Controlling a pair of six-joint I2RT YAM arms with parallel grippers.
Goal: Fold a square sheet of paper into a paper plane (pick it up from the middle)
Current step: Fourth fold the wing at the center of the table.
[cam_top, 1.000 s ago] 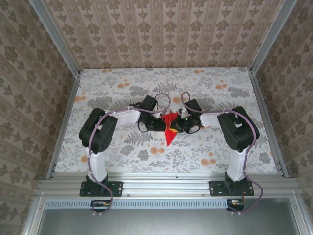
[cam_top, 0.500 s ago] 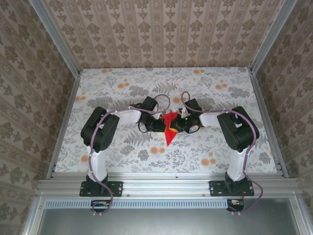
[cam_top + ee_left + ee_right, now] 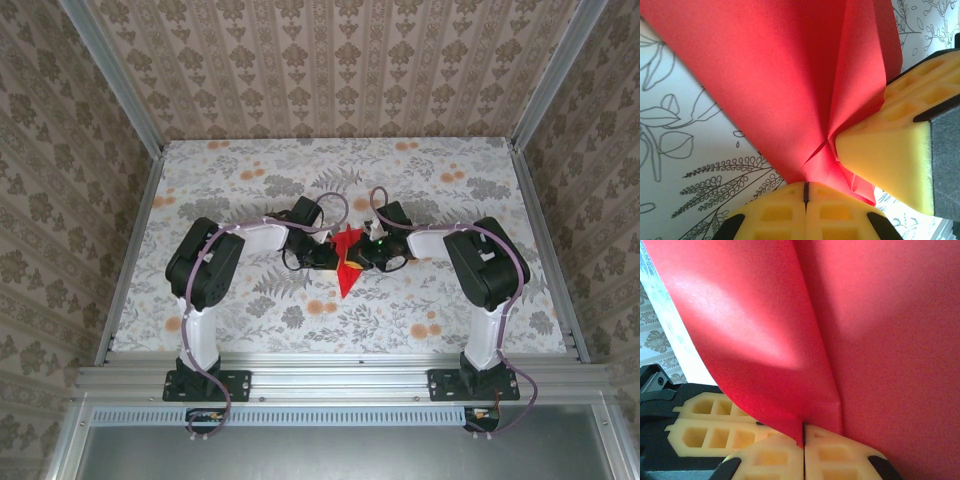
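Enclosure walled in beige damask-pattern wallpaper; floor is a flat table covered in grey leaf-and-fern print with small orange flower prints scattered on it; an aluminium frame rail runs along the near edge, with both arm bases bolted to it.

Both arms bend inward and meet near the table's middle. Between them sits the bright red folded paper plane — a narrow creased dart, wide end towards the far wall, point aimed at the near edge. The left gripper is on its left flank and the right gripper on its right, the two heads almost facing each other with the paper between.

Left wrist view: the left gripper's yellow foam-like fingertips are pressed together with no gap, the red paper issuing straight from the seam — clamped on the paper plane; a crease fans upward from the pinch; the right gripper's yellow finger comes in from the right, touching the same folds.

Right wrist view: the right gripper likewise has its fingers closed flat on a red fold; the left gripper's fingers show just beside, lower left.

Purple cables loop over both wrists; whether the dart's point rests on the table I cannot tell.
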